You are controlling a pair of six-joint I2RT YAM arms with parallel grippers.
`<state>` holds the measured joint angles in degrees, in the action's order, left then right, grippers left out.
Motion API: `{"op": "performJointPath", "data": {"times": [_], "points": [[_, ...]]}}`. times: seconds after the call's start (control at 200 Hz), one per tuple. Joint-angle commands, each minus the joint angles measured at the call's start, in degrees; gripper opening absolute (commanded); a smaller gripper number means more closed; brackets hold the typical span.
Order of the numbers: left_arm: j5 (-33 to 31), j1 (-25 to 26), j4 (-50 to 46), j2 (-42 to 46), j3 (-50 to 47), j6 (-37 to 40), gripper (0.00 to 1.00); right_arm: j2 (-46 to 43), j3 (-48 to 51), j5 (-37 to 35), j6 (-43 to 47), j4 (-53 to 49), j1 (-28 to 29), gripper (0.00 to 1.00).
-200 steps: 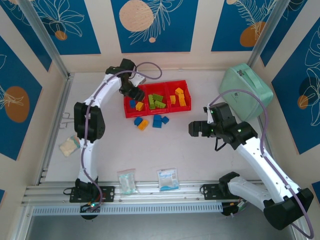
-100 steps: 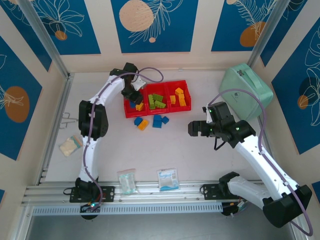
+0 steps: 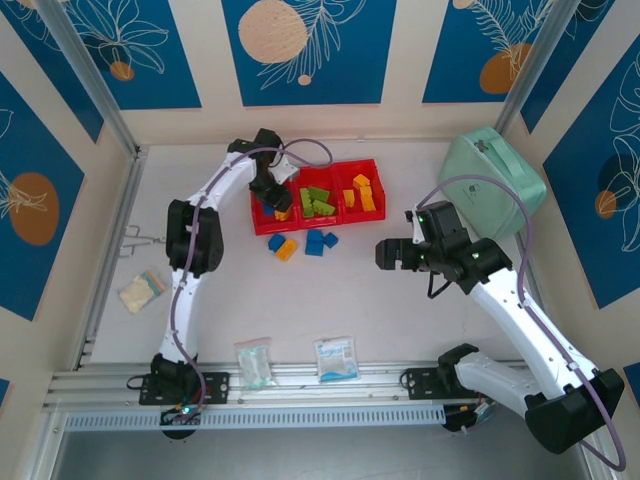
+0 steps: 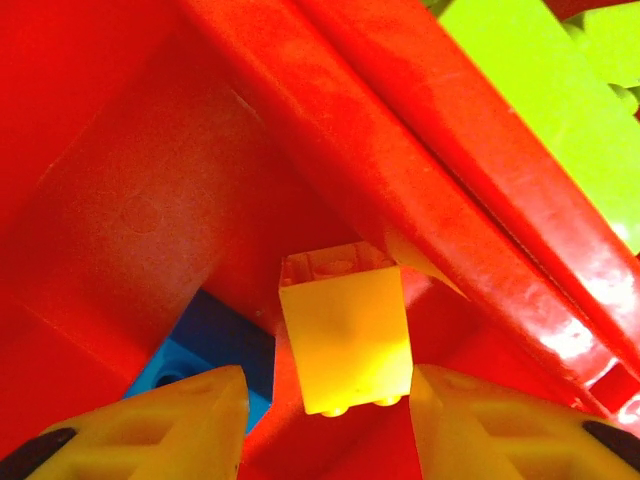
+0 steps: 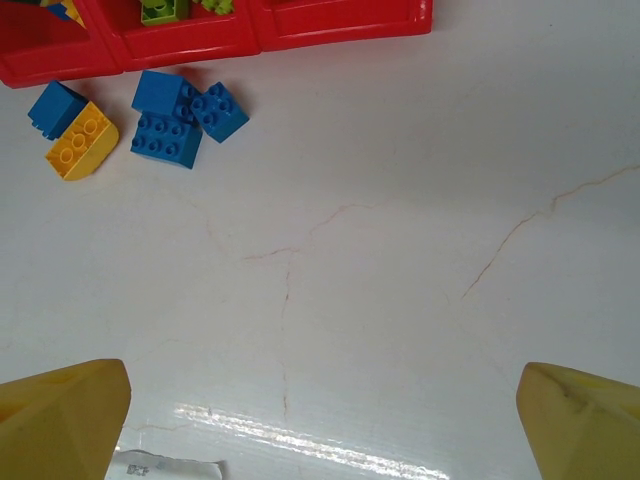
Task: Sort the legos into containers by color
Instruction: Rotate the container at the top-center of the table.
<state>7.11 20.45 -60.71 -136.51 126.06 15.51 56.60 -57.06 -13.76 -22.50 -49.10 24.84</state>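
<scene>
The containers are a red tray (image 3: pixel 318 228) of three bins side by side. My left gripper (image 3: pixel 272 192) reaches down into the left bin. In the left wrist view its yellow fingers (image 4: pixel 190 420) stand apart on either side of a yellow lego (image 4: pixel 345 345) that lies against the bin's divider wall, with a gap on the left side. A blue lego (image 4: pixel 200 350) lies beside it. Green legos (image 3: pixel 315 202) fill the middle bin and orange-yellow ones (image 3: pixel 358 192) the right bin. Blue legos (image 5: pixel 180 118) and a yellow one (image 5: pixel 82 140) lie loose in front of the tray. My right gripper (image 3: pixel 385 255) hovers open over bare table.
A mint green zip case (image 3: pixel 490 180) stands at the back right. Two clear packets (image 3: pixel 253 360) (image 3: pixel 335 357) lie near the front edge, and another packet (image 3: pixel 138 292) lies at the left. Walls close in the table on three sides.
My left gripper has shifted a little to the right and further into the left bin. The right arm has barely moved.
</scene>
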Motion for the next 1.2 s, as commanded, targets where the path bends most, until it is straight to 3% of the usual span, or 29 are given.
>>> {"op": "performJointPath", "data": {"times": [0.0,0.23,0.69,1.035,1.196], "points": [[-0.8,1.1,-1.4,-2.2,1.5,0.1,0.49,0.4,-1.8,0.0,-0.8,-1.0,0.5,1.0],[-0.3,1.4,-1.9,-2.5,1.2,1.1,0.49,0.4,-2.3,-0.2,-0.9,-1.2,0.8,1.0],[7.1,1.4,1.5,-0.3,-3.3,4.7,0.47,-0.6,-3.2,-2.1,-1.3,-3.0,2.1,0.99],[4.4,1.5,-2.5,-0.4,-3.3,8.3,0.56,0.3,-5.9,-2.5,-1.6,-3.9,3.3,1.0],[7.9,1.7,-3.3,-0.7,-3.6,8.9,0.56,1.5,-7.3,-3.1,-1.8,-4.0,4.7,0.99]]}}
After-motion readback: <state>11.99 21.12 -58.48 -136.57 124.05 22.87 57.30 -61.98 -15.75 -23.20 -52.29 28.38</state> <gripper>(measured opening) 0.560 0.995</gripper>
